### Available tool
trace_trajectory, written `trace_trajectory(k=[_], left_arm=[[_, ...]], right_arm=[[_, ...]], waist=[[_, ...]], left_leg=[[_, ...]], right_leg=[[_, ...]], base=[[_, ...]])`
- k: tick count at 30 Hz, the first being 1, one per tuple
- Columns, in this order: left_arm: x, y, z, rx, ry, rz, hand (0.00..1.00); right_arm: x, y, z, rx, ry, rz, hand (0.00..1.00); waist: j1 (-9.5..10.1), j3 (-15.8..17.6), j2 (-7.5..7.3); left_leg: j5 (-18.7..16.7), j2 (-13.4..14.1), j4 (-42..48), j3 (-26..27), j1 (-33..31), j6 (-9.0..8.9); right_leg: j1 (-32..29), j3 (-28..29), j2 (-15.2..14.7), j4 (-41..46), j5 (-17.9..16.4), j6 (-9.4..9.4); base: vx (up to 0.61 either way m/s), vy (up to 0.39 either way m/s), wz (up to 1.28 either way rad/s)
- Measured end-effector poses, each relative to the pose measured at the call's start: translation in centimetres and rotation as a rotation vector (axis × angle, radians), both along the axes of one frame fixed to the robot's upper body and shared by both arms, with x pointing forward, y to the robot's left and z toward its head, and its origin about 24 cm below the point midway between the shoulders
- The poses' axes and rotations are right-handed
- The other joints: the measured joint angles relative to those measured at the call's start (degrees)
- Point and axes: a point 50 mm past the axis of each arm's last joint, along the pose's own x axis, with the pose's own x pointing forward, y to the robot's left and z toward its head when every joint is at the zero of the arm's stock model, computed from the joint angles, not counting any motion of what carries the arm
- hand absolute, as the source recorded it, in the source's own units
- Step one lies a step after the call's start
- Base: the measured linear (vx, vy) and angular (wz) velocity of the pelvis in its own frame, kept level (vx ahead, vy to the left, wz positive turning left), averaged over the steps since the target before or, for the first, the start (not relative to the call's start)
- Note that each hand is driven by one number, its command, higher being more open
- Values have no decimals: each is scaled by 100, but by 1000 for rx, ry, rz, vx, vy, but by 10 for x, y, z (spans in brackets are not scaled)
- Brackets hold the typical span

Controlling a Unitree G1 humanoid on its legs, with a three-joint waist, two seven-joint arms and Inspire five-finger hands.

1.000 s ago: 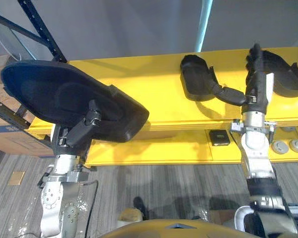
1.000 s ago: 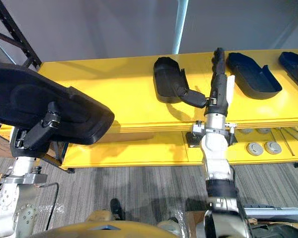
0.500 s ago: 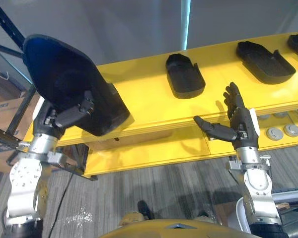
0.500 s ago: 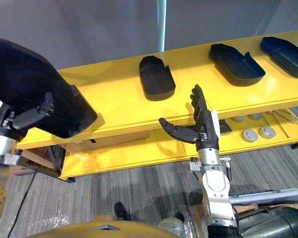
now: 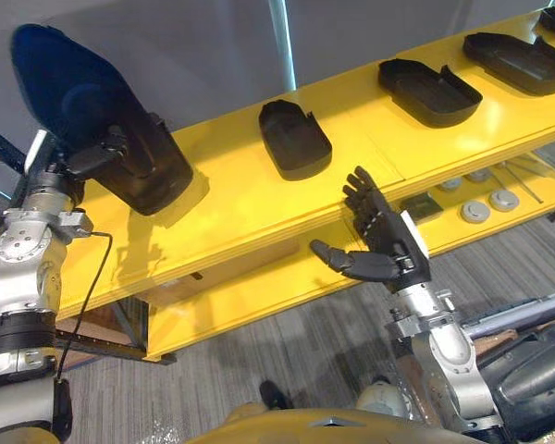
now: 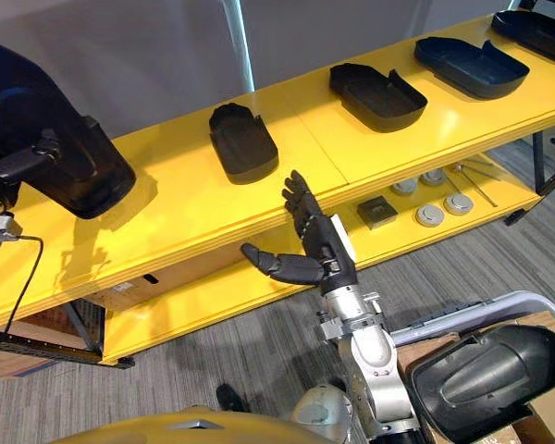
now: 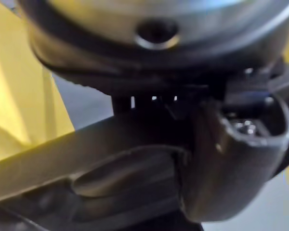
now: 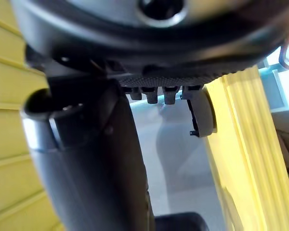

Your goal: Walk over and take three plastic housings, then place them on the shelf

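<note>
My left hand is shut on a large black plastic housing, held steeply tilted over the left end of the yellow shelf. Whether its lower edge touches the board I cannot tell. Four more black housings lie on the shelf top: one at the middle, two further right and one at the far right. In front of the shelf edge, below the middle housing, my right hand is open and holds nothing, thumb spread to the side.
The lower yellow board carries a small black box and round metal discs. Another black housing lies in a carton at the lower right. A dark rack frame stands at the left end.
The camera has swung, shifting the whole scene. My right hand has come back off the shelf from beside the middle housing and lowered, open. The held housing has turned from nearly flat to steeply tilted.
</note>
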Motion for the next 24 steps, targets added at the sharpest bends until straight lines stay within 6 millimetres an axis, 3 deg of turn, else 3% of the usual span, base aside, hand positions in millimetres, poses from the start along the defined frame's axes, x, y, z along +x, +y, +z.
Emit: trace_trajectory(k=[6,10,17,24], left_arm=[[20,-25,-12,-210,80,-131,0],[28,-41,-22,-345,133,-173,0],[38,-40,6,-365,48,-160,0],[48,-47,41,-355,-49,-203,0]], right_arm=[[2,6,15,-10,-65,45,100],[7,11,21,2,-96,56,100],[8,16,23,22,-105,67,100],[17,31,43,23,-202,153,100]], waist=[[-19,88,-95],[-65,310,-280],[26,637,-406],[77,1086,-493]], left_leg=[[48,-28,3,28,-205,15],[49,-18,4,28,-227,13],[8,54,172,20,-372,17],[-167,233,646,-32,-638,12]], right_leg=[[-334,94,-69,224,-64,-26],[-358,105,-36,226,-66,-30],[-418,113,20,196,-52,-25],[-521,92,29,304,-108,-104]], base=[[4,-23,-1],[-11,-24,0],[-1,-15,0],[-19,-30,3]])
